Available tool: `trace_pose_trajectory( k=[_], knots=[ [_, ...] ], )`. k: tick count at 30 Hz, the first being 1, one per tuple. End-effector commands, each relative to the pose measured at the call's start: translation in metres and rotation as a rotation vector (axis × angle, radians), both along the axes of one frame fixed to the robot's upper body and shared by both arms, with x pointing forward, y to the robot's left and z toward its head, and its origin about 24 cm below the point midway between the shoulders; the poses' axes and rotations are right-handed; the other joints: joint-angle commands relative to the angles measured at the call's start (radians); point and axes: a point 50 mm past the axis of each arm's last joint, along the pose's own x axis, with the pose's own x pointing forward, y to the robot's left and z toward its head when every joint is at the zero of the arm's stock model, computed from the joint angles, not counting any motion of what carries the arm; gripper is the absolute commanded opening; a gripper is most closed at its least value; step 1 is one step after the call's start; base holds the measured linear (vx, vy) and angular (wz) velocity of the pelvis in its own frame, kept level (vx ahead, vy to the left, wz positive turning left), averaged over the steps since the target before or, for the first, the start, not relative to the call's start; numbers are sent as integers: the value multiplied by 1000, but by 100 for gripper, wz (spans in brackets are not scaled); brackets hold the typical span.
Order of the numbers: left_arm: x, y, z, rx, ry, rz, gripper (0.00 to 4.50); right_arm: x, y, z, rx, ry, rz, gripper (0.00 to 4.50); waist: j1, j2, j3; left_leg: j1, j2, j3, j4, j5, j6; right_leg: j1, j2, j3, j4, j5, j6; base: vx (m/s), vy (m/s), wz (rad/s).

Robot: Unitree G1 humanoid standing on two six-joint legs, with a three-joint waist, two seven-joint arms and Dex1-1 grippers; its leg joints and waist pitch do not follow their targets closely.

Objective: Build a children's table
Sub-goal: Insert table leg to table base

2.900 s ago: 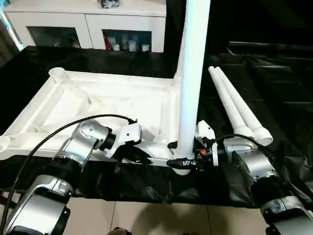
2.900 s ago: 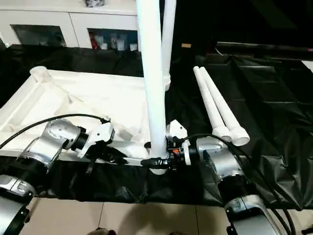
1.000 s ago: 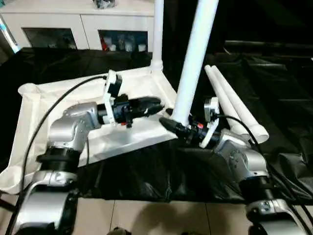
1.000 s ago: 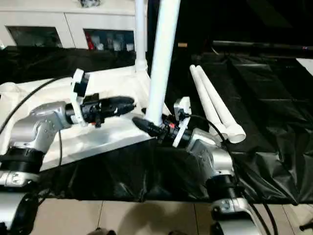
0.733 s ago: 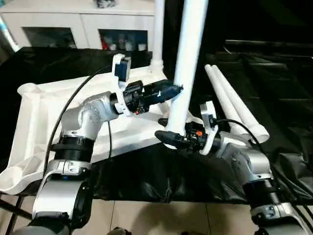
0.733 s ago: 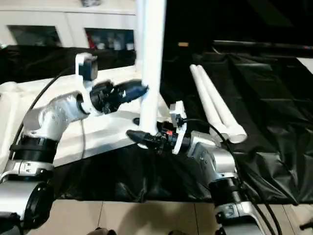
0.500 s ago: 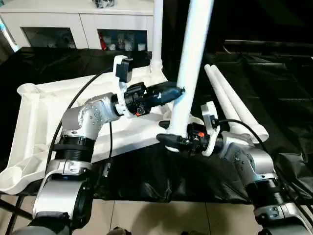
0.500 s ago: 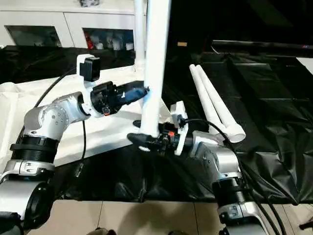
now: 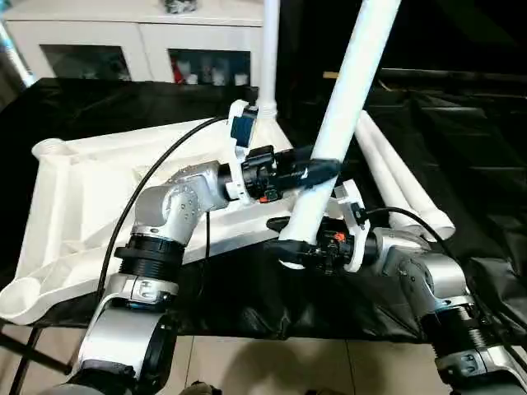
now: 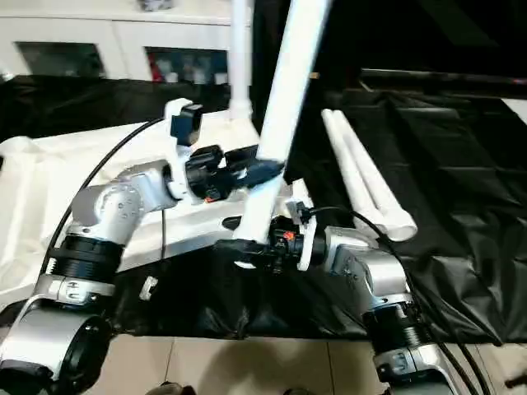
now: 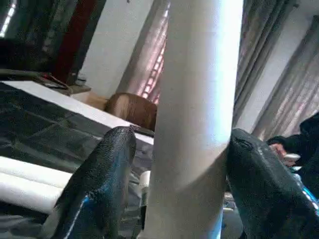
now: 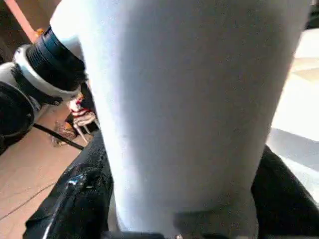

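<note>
Tilted white leg (image 9: 350, 99) clamped near its foot in right claw (image 9: 290, 244), bracketed higher up by left claw (image 9: 323, 170), above the tabletop (image 9: 78, 189) corner. Risk: slipping or missing the socket through that lean.

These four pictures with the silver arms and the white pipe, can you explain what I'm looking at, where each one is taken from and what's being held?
It is a humanoid robot with two silver arms, each ending in a two-fingered black gripper. The two wide pictures come from cameras in its head, looking down at the work. The two close-ups come from cameras on its wrists. On a black sheet lies an upside-down white tabletop, with one leg already standing in a far corner and two spare legs lying beside it. The right gripper clamps the bottom end of a tilted white leg. The left gripper straddles that leg higher up, its fingers on either side.
</note>
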Motion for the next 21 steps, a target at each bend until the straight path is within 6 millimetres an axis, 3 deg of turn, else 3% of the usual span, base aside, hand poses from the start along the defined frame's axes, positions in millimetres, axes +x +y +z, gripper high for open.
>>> trace_pose_trajectory(
  k=[1,5,10,21],
  knots=[
    [4,7,0,42,-14,73,273,1,-1,6,-3,-34,2,275,5,-14,-72,18,25,-12,-58,-221,44,53,-36,22,-69,-281,-193,0,0,0],
    [5,11,0,32,-9,105,237,1,-1,5,-6,-35,-3,275,8,-13,-73,19,26,-9,-56,-205,53,53,-35,22,-65,-243,-213,0,0,0],
    [7,12,1,7,8,136,198,2,-2,6,-22,-53,-8,275,8,-12,-71,19,26,-9,-56,-222,49,53,-35,21,-67,-268,-210,0,0,0],
    [10,13,2,-14,49,212,186,8,-5,8,-65,-113,-67,275,4,-12,-70,20,25,-12,-56,-246,37,51,-36,22,-71,-306,-193,0,0,0]
  ],
)
